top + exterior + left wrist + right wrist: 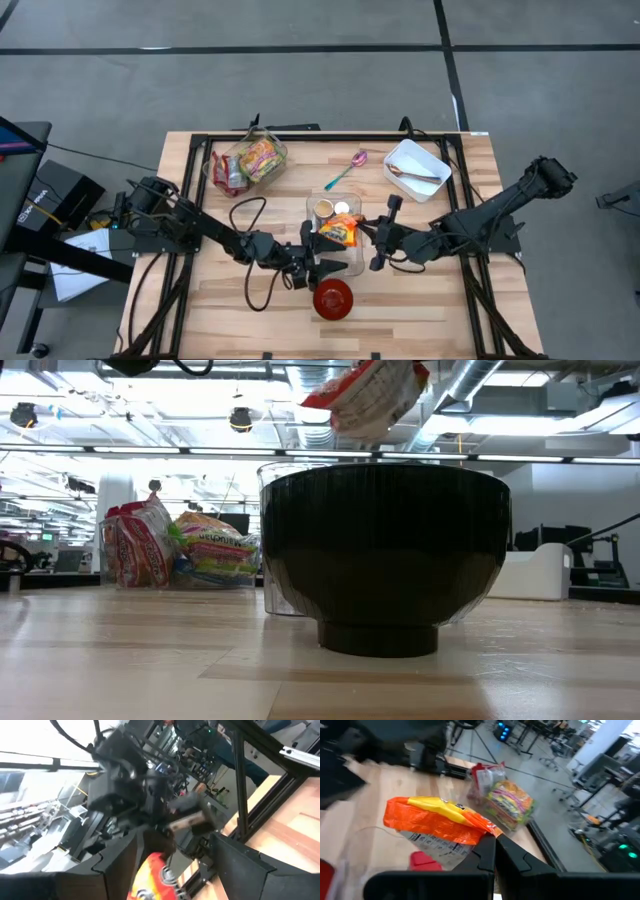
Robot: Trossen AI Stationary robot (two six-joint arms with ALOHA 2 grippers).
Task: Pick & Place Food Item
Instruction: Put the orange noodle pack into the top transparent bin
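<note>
Holding centre frame above the clear tub (335, 232), the orange packet (341, 233) lies lengthwise between both arms; my right gripper (378, 243) is clenched on its corner, my left gripper (318, 268) spread wide just lower left.

dark jointed arms (200, 228) (black cables)
</note>
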